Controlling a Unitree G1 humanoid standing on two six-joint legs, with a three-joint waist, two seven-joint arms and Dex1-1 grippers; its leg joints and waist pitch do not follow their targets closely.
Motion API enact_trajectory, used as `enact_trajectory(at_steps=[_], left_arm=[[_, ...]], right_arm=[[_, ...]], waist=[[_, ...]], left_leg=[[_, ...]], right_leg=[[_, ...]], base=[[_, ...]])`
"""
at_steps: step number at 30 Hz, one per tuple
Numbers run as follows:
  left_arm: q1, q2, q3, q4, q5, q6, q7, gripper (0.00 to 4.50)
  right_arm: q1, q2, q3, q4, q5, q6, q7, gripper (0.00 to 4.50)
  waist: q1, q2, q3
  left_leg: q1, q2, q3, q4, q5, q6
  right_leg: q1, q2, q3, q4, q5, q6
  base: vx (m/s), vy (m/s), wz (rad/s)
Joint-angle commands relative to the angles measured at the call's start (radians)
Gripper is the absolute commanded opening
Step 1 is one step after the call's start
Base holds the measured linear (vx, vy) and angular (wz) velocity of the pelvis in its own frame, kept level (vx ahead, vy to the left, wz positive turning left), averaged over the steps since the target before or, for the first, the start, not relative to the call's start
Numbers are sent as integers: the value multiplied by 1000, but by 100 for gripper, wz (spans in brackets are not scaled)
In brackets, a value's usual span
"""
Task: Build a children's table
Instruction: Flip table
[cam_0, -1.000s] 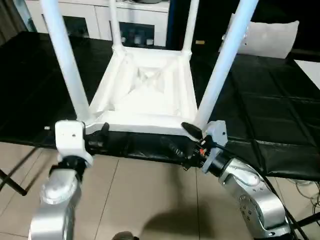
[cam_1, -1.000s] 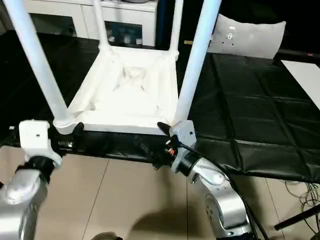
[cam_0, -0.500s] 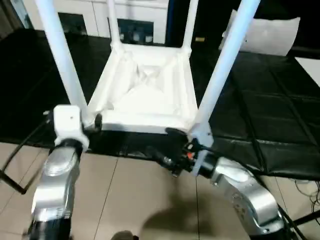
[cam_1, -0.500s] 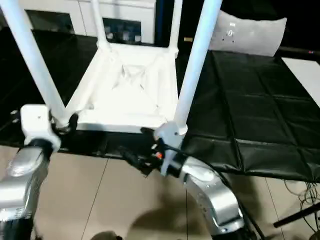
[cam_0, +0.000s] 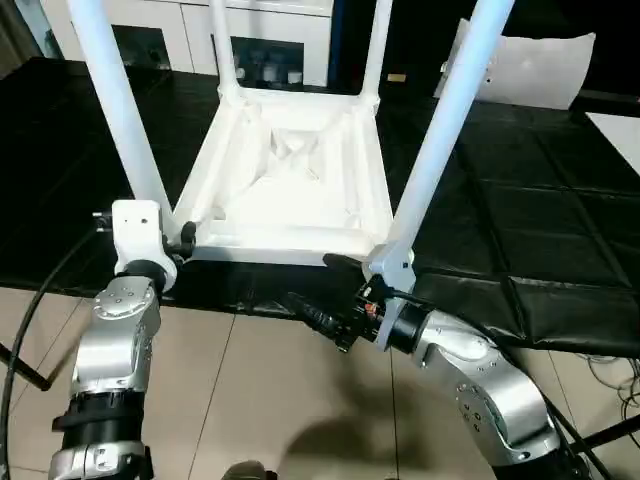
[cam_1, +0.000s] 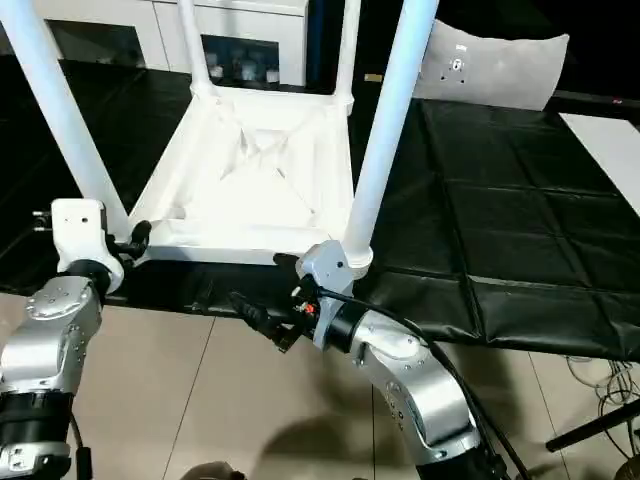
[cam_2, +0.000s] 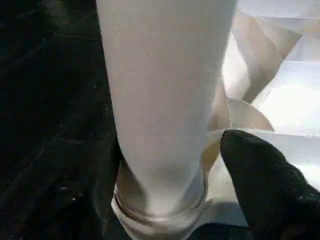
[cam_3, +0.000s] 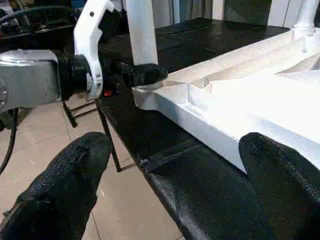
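Behind the near leg (cam_2: 160, 115), left gripper's (cam_0: 178, 243) far finger.

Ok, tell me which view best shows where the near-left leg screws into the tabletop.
The left wrist view: the leg's base sits close up in its socket. The eye views show that joint small beside the left gripper; the right wrist view, distant.

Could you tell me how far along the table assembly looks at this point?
Nearly finished, by the look of it: the table lies upside down on the black workbench with all four legs standing in its corners. The left gripper is at the base of the near left leg; the right gripper is open at the near edge. Turning the table upright remains.
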Motion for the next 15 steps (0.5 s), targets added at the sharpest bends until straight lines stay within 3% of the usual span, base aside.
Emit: enact_trajectory(at_steps=[1, 9, 15], left_arm=[[-19, 4, 3, 22, -12, -12, 2, 315], [-30, 5, 15, 51, -26, -34, 3, 262], [-36, -3, 25, 59, -42, -36, -6, 218]], right_arm=[[-13, 0, -4, 4, -5, -5, -6, 450], [-10, 2, -3, 4, -3, -10, -5, 450], [-10, 1, -2, 6, -3, -9, 2, 450]], waist=[[0, 18, -54], [0, 17, -57], [2, 15, -54]], left_leg=[[1, 125, -54, -109, -196, -16], [1, 126, -50, -107, -152, 7], [4, 129, -43, -110, -180, 10]], right_leg=[[38, -116, 92, -55, 81, -207], [36, -114, 94, -51, 127, -221], [31, -114, 99, -53, 82, -228]], base=[[0, 0, 0], [0, 0, 0], [0, 0, 0]])
